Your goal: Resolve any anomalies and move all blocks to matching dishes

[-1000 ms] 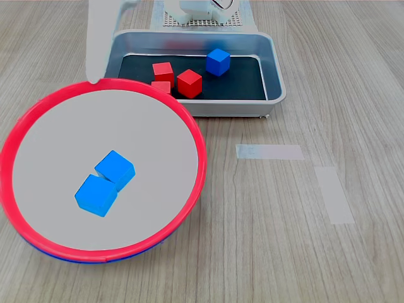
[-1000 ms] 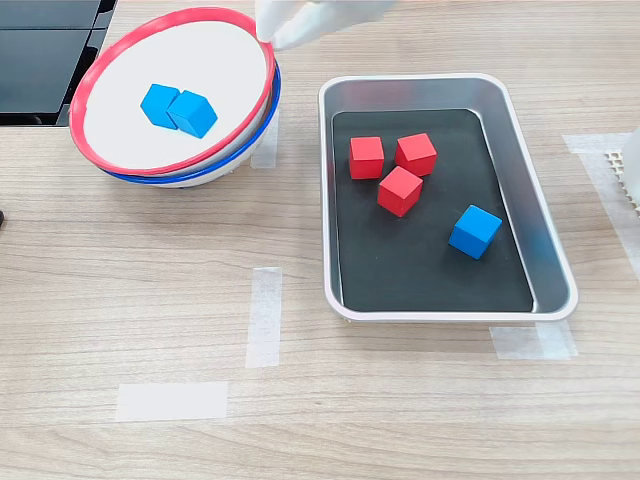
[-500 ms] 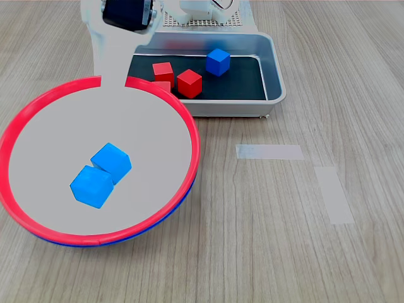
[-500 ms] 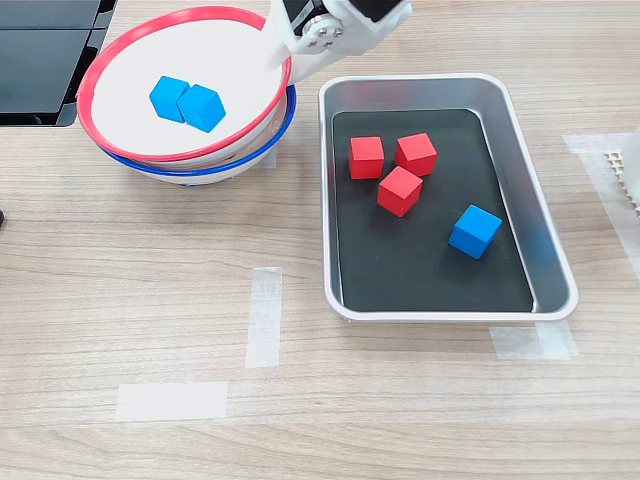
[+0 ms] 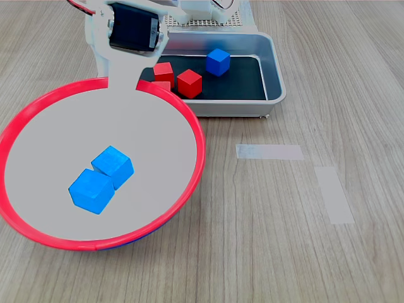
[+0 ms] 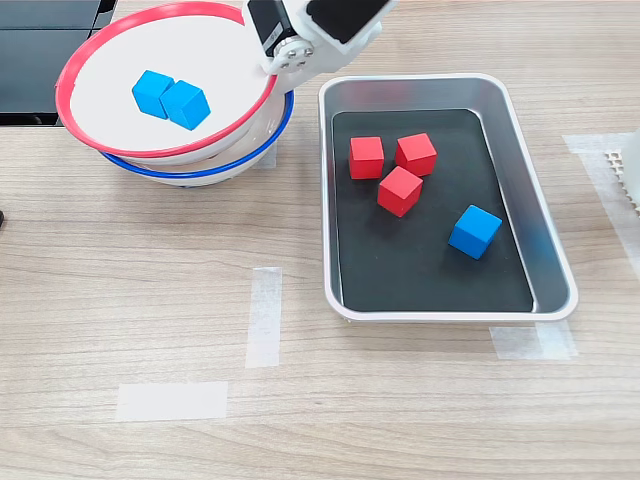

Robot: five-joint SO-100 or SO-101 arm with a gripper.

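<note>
One white gripper (image 6: 268, 52) with a black motor block grips the far rim of the large round red-rimmed dish with a pale grey inside (image 5: 38, 237), its jaws closed over that edge at the side nearest the tray in both exterior views. Lifted and tilted, the red-rimmed dish (image 6: 75, 135) sits partly out of the blue-rimmed dish (image 6: 215, 170) stacked beneath it, whose rim shows as a crescent on the second exterior view's right and lower side; in the first exterior view only a thin blue sliver (image 5: 123, 243) peeks out under the near edge. Two glossy blue cubes (image 5: 101, 180) lie touching each other on the red-rimmed dish's grey floor, left of centre in the first exterior view and toward the upper left (image 6: 170, 98) in the second exterior view. Just beside the dishes, on the second exterior view's right, stands the rectangular grey metal tray with a dark bottom (image 6: 545, 215); it holds three red cubes (image 6: 398, 170) clustered near its upper left and one blue cube (image 6: 475, 231) apart toward its lower right. Pale tape strips (image 6: 264, 316) mark the wood-grain tabletop (image 6: 120, 290), which is open below the dishes and below the tray in the second exterior view.
</note>
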